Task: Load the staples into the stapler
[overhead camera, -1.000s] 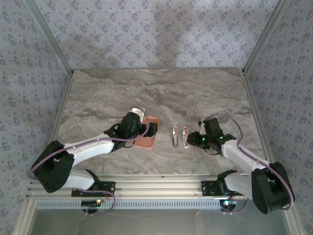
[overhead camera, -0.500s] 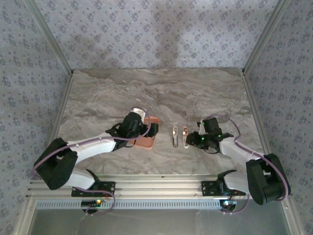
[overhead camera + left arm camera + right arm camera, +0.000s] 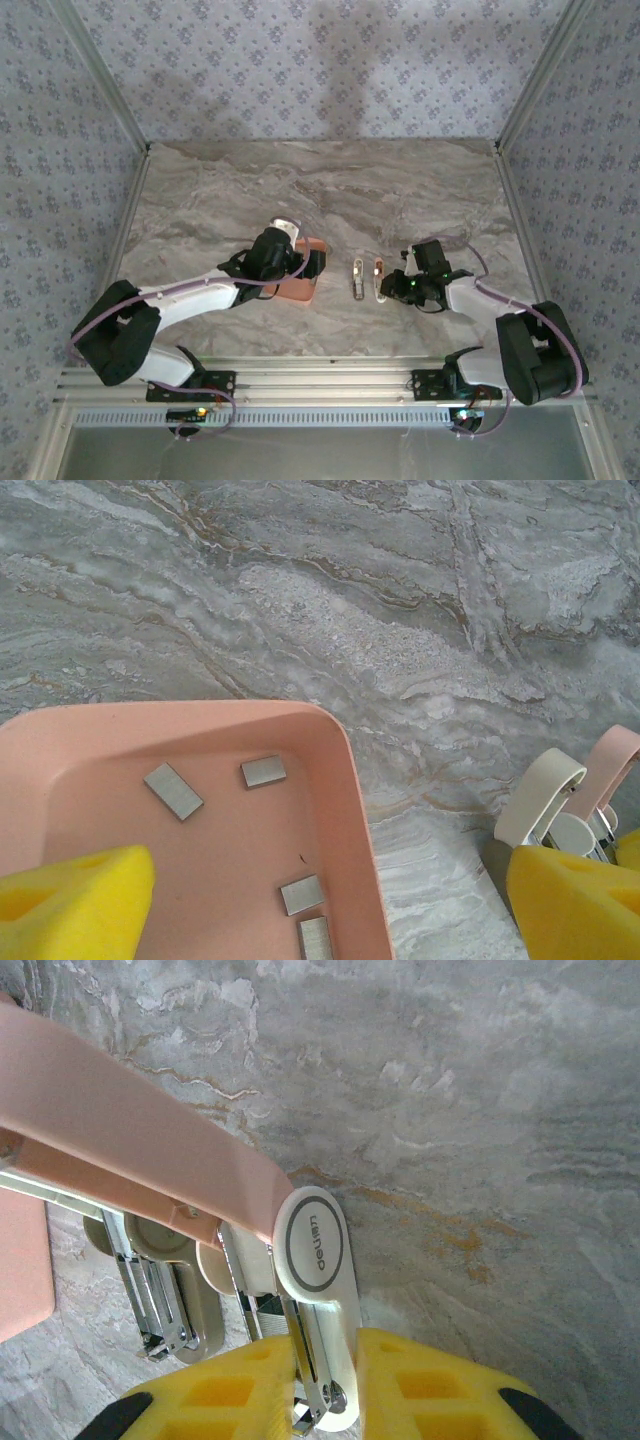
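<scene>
Light, stiff, slippery staples [image 3: 173, 791] loose in tray [image 3: 345, 780], left of centre: pinch across long edges. Above, left gripper [image 3: 320, 905] wide open, empty; right gripper [image 3: 325, 1372] clamped on opened stapler [image 3: 313, 1250], right of tray.

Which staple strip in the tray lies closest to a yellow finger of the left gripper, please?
The leftmost staple strip, lying diagonally right beside the yellow finger.

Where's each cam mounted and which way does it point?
Top: above and behind the bases, looking down on table; left arm and right arm show.
Left wrist: over tray, facing down on the staples; left gripper open.
Right wrist: close above the stapler, facing down; right gripper clamps its white end.
Shared: stapler in all three.
</scene>
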